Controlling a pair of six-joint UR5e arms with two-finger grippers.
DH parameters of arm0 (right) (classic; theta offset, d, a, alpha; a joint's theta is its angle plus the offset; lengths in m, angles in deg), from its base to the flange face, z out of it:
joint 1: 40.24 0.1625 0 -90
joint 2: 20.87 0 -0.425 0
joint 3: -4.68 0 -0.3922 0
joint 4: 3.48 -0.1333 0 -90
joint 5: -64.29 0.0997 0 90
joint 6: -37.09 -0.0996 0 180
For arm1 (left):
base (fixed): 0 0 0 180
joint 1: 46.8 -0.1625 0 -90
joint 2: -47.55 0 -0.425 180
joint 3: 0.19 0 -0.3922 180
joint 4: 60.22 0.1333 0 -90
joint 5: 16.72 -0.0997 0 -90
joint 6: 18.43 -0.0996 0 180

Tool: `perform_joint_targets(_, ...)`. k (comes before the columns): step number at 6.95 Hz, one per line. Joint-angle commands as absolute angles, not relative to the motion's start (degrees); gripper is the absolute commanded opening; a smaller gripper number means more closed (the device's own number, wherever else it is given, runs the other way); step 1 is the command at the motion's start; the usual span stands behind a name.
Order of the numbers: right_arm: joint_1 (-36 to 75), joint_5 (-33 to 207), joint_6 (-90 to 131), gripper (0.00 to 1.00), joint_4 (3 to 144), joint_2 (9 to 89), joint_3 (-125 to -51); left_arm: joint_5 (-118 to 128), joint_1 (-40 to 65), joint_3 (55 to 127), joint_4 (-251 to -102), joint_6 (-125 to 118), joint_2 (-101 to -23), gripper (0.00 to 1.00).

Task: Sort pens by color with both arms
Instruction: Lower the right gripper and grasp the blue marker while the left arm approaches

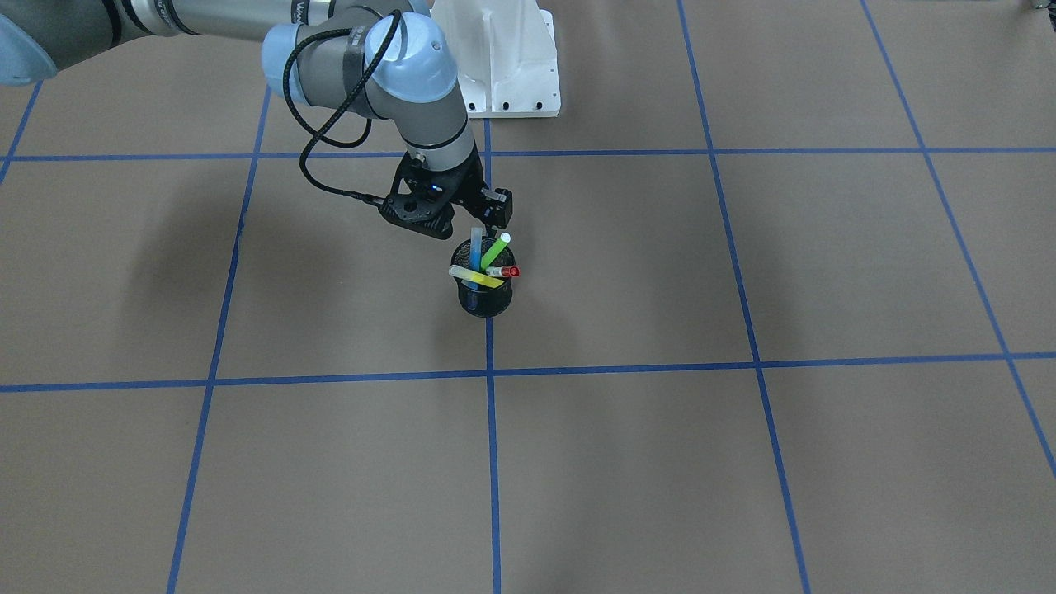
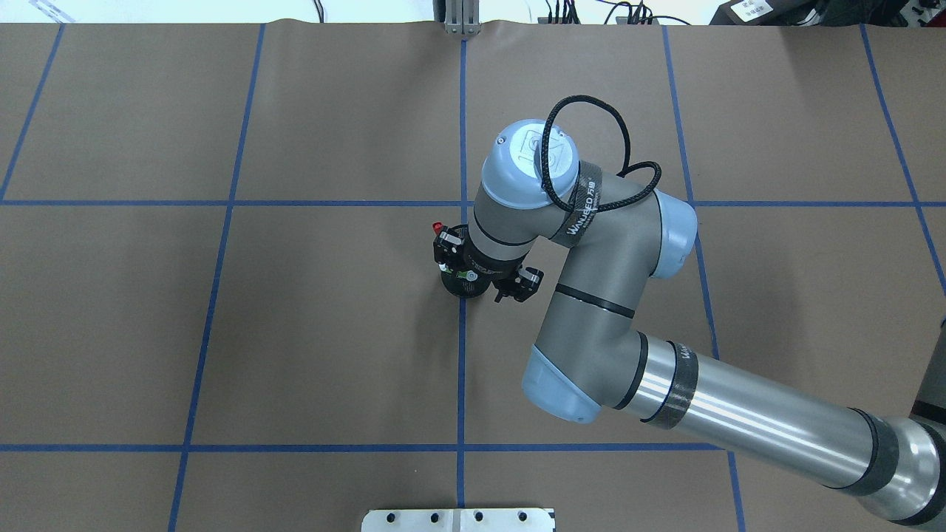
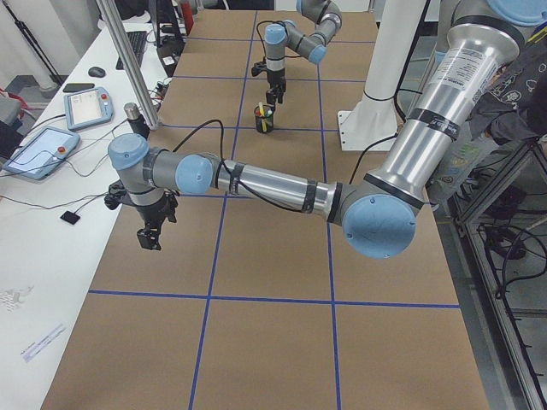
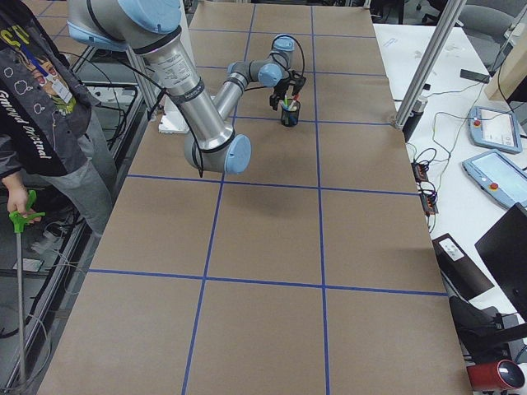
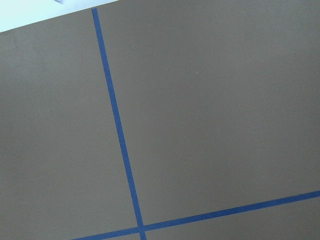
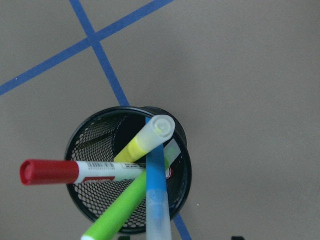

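**Hovering right gripper over a cup of four pens**

Right gripper (image 1: 462,221): jaws spread wide, nothing held, just above the black mesh cup (image 6: 85,142), mid-frame in the front view.

Cup contents, all leaning and fanned apart:
- blue pen (image 6: 156,175)
- lime green pen (image 6: 122,207)
- yellow pen (image 6: 145,140)
- white pen with red cap (image 6: 65,171)

Left gripper (image 3: 152,232): well apart from the cup, over bare table at the left of the left-side view. Its jaws are spread.

Table (image 1: 742,462): brown paper gridded with blue tape (image 1: 492,462). The cup stands on one line.

White pedestal base (image 1: 503,58): top centre.

Side bench (image 4: 494,90): carries teach pendants (image 4: 496,127).

Person (image 4: 41,107): left edge of the right-side view.
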State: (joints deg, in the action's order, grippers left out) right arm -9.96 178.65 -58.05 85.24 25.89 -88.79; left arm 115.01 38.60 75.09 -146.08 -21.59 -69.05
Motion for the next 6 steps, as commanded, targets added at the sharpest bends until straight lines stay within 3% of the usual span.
perform_joint_targets(1,-9.5,178.7,-56.5,0.71,84.2,25.8,-87.7,115.0,38.5,74.5,-145.7,-20.2,-69.5,1.0)
perform_joint_targets(4,-8.2,179.3,-56.3,0.7,84.2,25.9,-87.8,117.1,38.1,74.8,-145.8,-13.8,-71.2,1.0)
perform_joint_targets(6,-8.2,178.8,-55.9,0.57,84.8,25.4,-87.6,122.7,34.5,77.2,-146.6,-3.8,-71.5,1.0)
